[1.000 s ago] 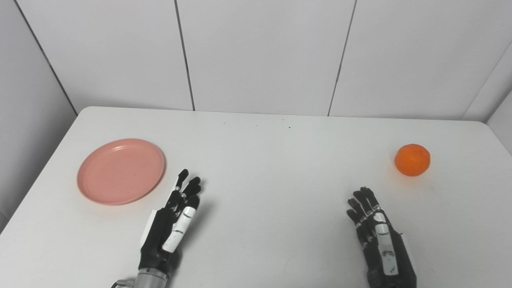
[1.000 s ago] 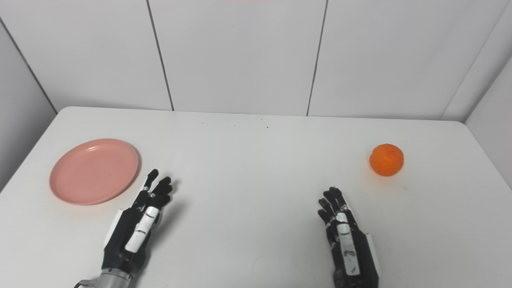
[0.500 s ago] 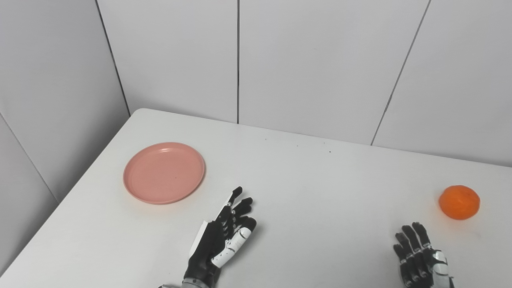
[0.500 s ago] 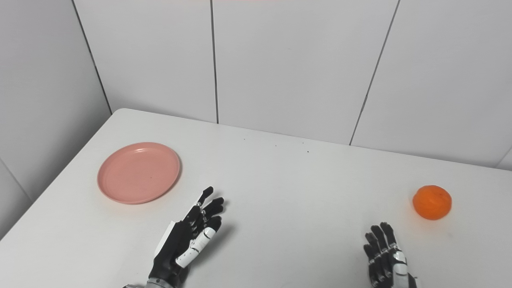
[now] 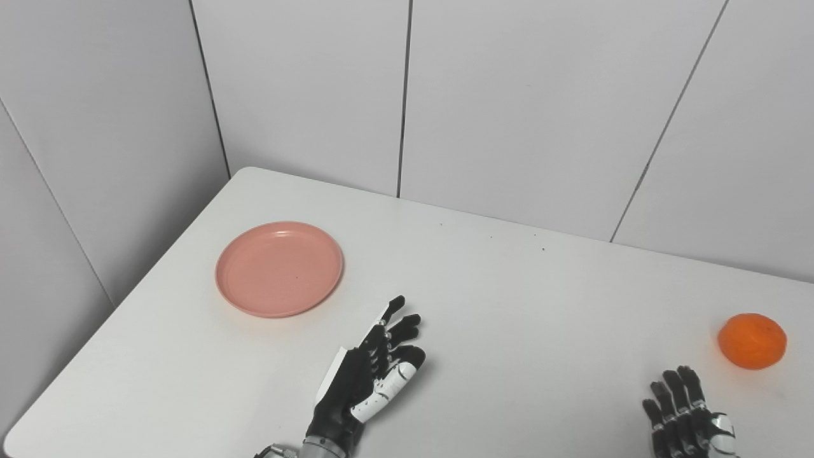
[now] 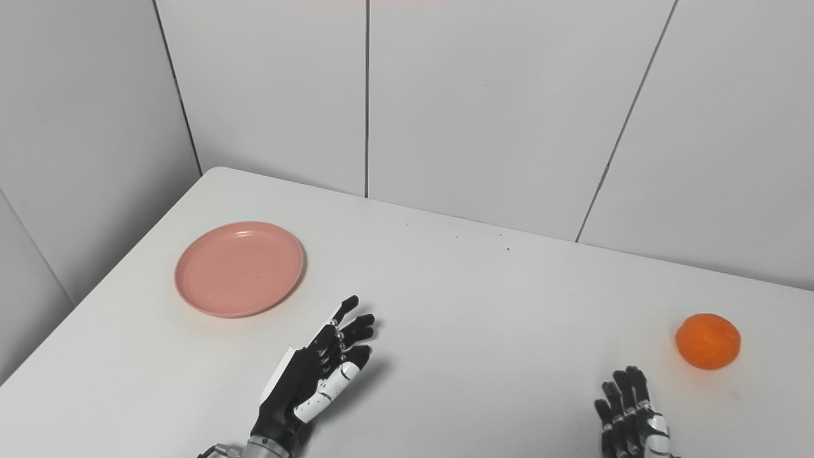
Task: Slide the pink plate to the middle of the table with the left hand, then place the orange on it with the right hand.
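Note:
A round pink plate (image 5: 279, 268) lies flat on the left part of the white table (image 5: 509, 305). An orange (image 5: 752, 340) rests on the table at the far right. My left hand (image 5: 369, 381) is open, fingers stretched forward, low over the table to the right of and nearer than the plate, apart from it. My right hand (image 5: 687, 420) is open at the bottom right, nearer than the orange and a little to its left, empty. Only its fingers show above the picture's bottom edge.
Grey wall panels (image 5: 521, 102) rise just behind the table's far edge and along its left side. The table's left edge (image 5: 127, 299) runs close past the plate. Bare table top lies between the plate and the orange.
The camera has turned left and tilted, so the whole scene has shifted right and the right hand has slid toward the bottom edge. Plate, orange and both hands look unmoved on the table.

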Available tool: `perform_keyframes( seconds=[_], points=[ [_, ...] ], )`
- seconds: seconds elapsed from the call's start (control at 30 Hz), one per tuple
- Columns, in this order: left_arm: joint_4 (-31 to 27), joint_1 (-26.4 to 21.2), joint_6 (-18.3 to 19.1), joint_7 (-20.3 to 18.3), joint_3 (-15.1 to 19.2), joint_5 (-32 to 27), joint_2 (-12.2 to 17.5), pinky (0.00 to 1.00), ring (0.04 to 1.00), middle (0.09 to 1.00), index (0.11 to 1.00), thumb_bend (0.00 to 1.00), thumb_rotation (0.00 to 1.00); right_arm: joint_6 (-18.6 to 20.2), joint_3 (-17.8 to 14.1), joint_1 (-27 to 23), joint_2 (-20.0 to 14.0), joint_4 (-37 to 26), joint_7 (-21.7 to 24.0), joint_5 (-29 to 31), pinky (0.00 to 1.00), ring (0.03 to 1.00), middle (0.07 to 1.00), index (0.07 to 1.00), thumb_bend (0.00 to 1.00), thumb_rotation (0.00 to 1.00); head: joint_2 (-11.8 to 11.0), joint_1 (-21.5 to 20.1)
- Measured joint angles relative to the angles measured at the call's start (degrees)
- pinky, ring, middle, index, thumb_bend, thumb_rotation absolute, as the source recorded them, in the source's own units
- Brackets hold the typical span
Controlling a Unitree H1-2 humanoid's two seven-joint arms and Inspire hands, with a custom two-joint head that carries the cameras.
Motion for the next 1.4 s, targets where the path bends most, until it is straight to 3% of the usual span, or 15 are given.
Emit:
perform_keyframes(
  seconds=[0.27, 0.57, 0.8, 0.97, 1.2, 1.3, 1.4],
  points=[
    [0.5, -0.8, 0.0, 0.0, 2.6, -3.5, 0.3, 0.84, 0.880, 0.886, 0.909, 0.74, 0.59, -0.2, -0.1, -1.1, 0.2, 0.9, -0.1, -1.0, 1.00, 0.965, 0.951, 0.961, 0.66, 0.90, -0.4, 0.1],
    [-1.9, -3.7, 1.4, -0.5, 5.1, -5.2, 1.5, 0.90, 0.925, 0.912, 0.932, 0.82, 0.69, -0.8, -0.7, -2.5, 0.2, 2.3, -0.1, -2.2, 1.00, 0.949, 0.932, 0.945, 0.67, 0.88, -1.1, -0.2],
    [-6.1, -11.0, 3.4, -0.8, 8.4, -9.0, 6.6, 0.90, 0.926, 0.914, 0.950, 0.90, 0.72, -1.0, -0.7, -2.8, 0.4, 2.8, -0.1, -2.7, 1.00, 0.941, 0.927, 0.929, 0.67, 0.83, -1.8, -0.7],
    [-5.7, -15.6, 3.8, -2.0, 11.0, -13.4, 10.6, 0.89, 0.941, 0.918, 0.937, 0.87, 0.75, -1.1, -0.8, -3.5, 0.6, 3.5, -0.1, -2.8, 1.00, 0.936, 0.919, 0.922, 0.66, 0.81, -1.9, -0.9],
    [-7.4, -21.9, 7.9, -3.4, 13.5, -18.0, 16.1, 0.86, 0.933, 0.906, 0.919, 0.87, 0.73, -1.1, -0.9, -3.8, 0.6, 3.8, -0.1, -2.8, 0.99, 0.937, 0.919, 0.922, 0.65, 0.79, -2.2, -1.1],
    [-6.9, -24.6, 8.4, -3.4, 15.4, -18.6, 18.0, 0.90, 0.936, 0.915, 0.923, 0.88, 0.73, -1.1, -0.9, -3.9, 0.6, 3.8, 0.0, -2.8, 0.99, 0.933, 0.914, 0.922, 0.66, 0.78, -2.3, -1.1],
    [-4.1, -26.3, 8.3, -3.4, 16.8, -18.4, 19.7, 0.84, 0.915, 0.902, 0.909, 0.90, 0.74, -1.1, -0.9, -3.9, 0.7, 3.8, 0.0, -2.8, 0.98, 0.925, 0.903, 0.917, 0.66, 0.77, -2.2, -1.0]
  ],
)
